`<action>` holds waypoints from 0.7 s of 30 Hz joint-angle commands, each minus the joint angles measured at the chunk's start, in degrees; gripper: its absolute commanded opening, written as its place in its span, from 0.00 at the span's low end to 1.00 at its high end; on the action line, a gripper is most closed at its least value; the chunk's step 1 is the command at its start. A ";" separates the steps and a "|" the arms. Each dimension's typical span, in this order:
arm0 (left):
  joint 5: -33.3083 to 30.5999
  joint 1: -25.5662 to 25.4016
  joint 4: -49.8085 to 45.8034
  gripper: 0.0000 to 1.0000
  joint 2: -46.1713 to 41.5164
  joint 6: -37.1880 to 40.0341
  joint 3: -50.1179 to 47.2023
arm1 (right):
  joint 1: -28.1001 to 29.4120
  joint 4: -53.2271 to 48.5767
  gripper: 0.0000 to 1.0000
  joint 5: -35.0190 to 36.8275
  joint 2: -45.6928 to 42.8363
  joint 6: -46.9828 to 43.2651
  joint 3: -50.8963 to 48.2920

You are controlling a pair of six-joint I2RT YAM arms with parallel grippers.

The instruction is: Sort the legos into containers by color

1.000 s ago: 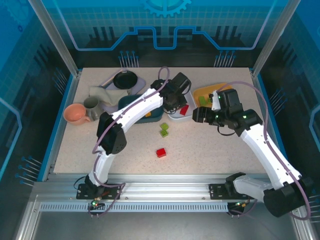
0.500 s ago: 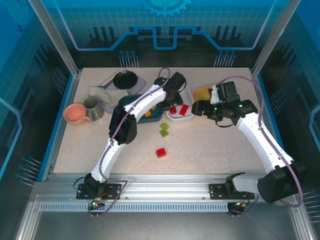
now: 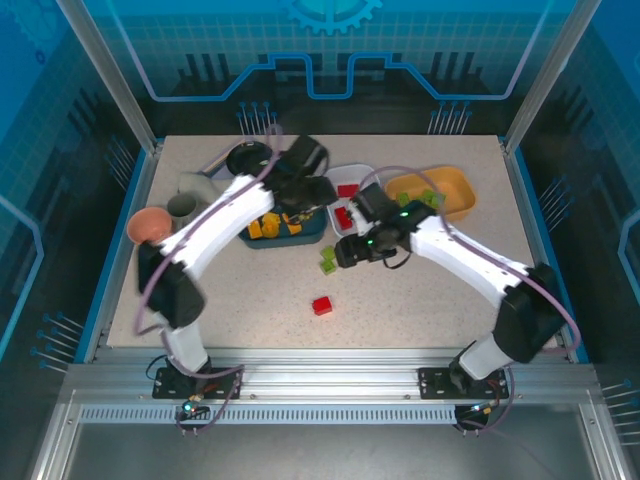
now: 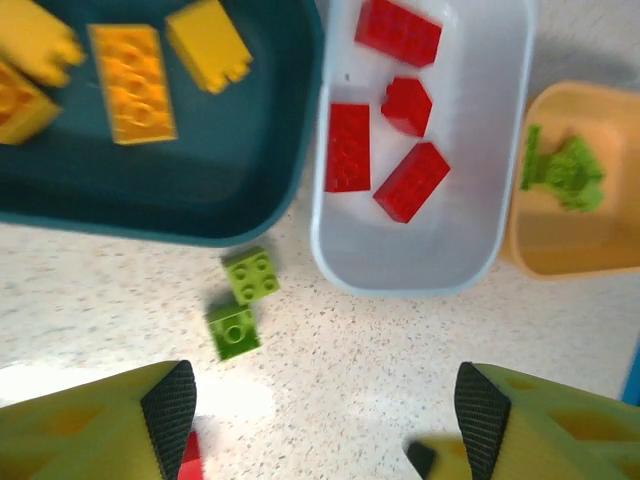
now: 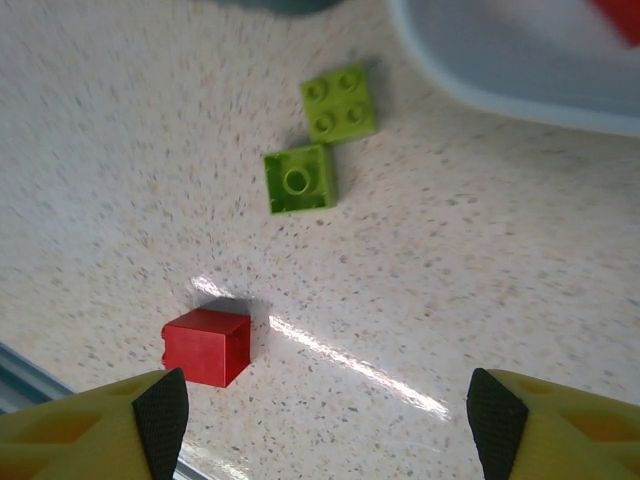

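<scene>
Two light green legos [image 5: 340,103] [image 5: 299,179] lie side by side on the table, with a red lego [image 5: 207,346] nearer me. My right gripper [image 3: 347,250] [image 5: 325,425] hovers open just right of the green legos [image 3: 328,262], nothing between its fingers. My left gripper [image 3: 305,190] [image 4: 325,425] is open and empty, high above the dishes. The teal container [image 4: 250,150] holds yellow-orange legos [image 4: 132,80]. Several red legos [image 4: 348,145] lie in the white container [image 4: 420,270]. The yellow-orange container [image 4: 540,250] holds green legos [image 4: 565,170].
A pink cup [image 3: 148,226], a grey mug [image 3: 183,207] and a small black pan [image 3: 248,158] stand at the back left. The loose red lego [image 3: 321,305] sits on open table toward the front edge. Both arms come close together near the dishes.
My left gripper opened over the white container and swung back left, higher up. My right arm swept left from the yellow-orange container to beside the loose green legos.
</scene>
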 commanded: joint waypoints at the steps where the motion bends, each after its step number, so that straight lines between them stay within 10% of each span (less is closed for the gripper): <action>1: -0.94 2.91 3.52 0.75 -10.72 -0.25 -13.44 | 4.16 -2.41 0.77 5.46 7.33 -1.71 5.31; 9: 2.16 4.94 6.35 0.81 -31.86 1.96 -36.07 | 6.35 -9.47 0.77 9.15 25.98 -1.10 19.15; 21: 4.55 4.93 7.02 0.81 -39.12 1.10 -42.49 | 6.35 -10.01 0.54 9.93 34.22 -1.82 24.45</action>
